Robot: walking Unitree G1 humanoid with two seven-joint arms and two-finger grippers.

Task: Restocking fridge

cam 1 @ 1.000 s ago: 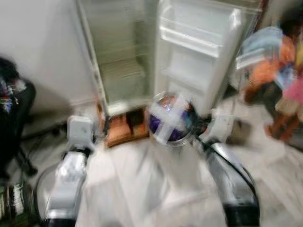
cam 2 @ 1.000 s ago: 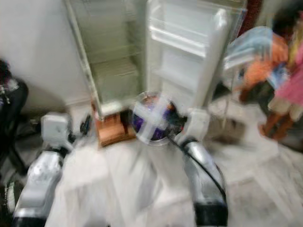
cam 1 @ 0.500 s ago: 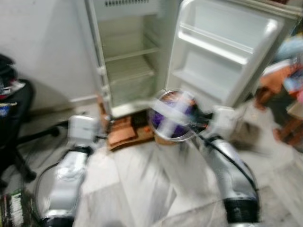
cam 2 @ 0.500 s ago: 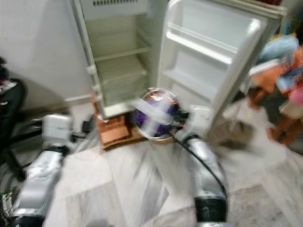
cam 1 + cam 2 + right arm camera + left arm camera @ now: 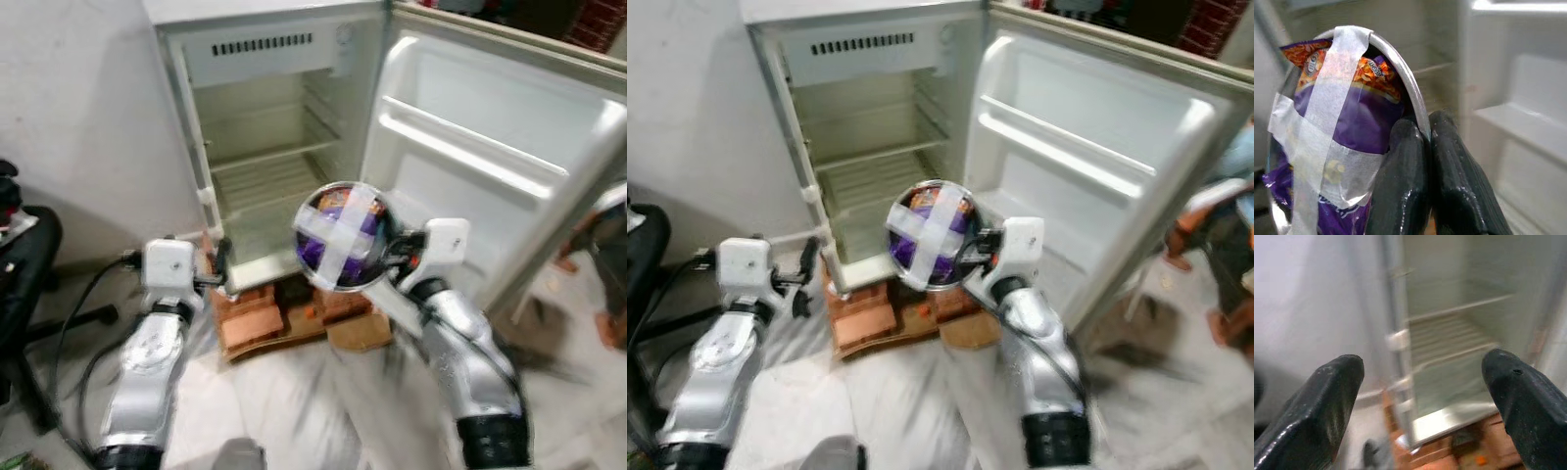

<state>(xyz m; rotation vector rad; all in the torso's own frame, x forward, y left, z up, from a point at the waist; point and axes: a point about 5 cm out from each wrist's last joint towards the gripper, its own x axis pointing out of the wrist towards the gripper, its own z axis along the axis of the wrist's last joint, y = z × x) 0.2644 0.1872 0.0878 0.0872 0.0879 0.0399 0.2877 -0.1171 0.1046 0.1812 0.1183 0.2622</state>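
Silver arms, white boxy wrists, black cables, glossy black fingers [image 5: 1327, 406].

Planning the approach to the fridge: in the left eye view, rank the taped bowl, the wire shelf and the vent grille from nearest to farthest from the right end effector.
1. Taped bowl: pinched by its rim in the right end effector.
2. Wire shelf: inside the open fridge, beyond the bowl and toward the robot's left.
3. Vent grille: on the panel across the top front of the fridge's interior, highest of the three.
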